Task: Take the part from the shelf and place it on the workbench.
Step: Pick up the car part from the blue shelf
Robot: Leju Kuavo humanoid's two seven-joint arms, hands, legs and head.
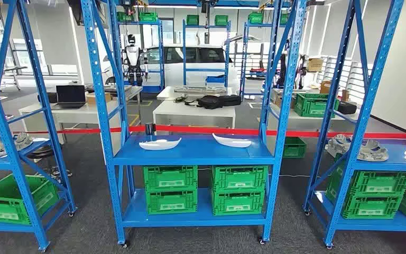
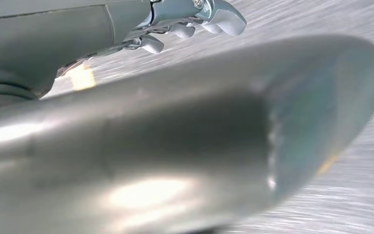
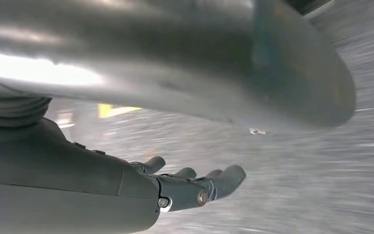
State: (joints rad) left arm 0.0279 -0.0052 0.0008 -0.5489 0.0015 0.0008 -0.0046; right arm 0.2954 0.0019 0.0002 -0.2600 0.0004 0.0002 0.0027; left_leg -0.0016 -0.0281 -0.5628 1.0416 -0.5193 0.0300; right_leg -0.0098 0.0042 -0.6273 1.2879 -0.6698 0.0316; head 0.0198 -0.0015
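In the head view, a blue perforated-steel shelf (image 1: 193, 150) carries two white, smooth, curved shell-like parts: one part (image 1: 160, 143) left, another part (image 1: 232, 140) right, well apart. Ribbed green plastic crates (image 1: 171, 188) sit below. In the left wrist view, the left robot hand (image 2: 190, 24) hangs empty, fingers loosely extended over blurred grey floor. In the right wrist view, the right robot hand (image 3: 195, 183) is likewise empty, dark fingers spread apart.

a factory-style workshop or industrial test hall: rows of blue steel shelving racks (image 1: 190, 148) on castors hold green plastic crates (image 1: 172, 193) and white moulded parts (image 1: 160, 143); behind a red barrier tape (image 1: 211, 129) stand white workbenches (image 1: 193, 112), a white car (image 1: 190, 61) and a humanoid robot (image 1: 132, 58).
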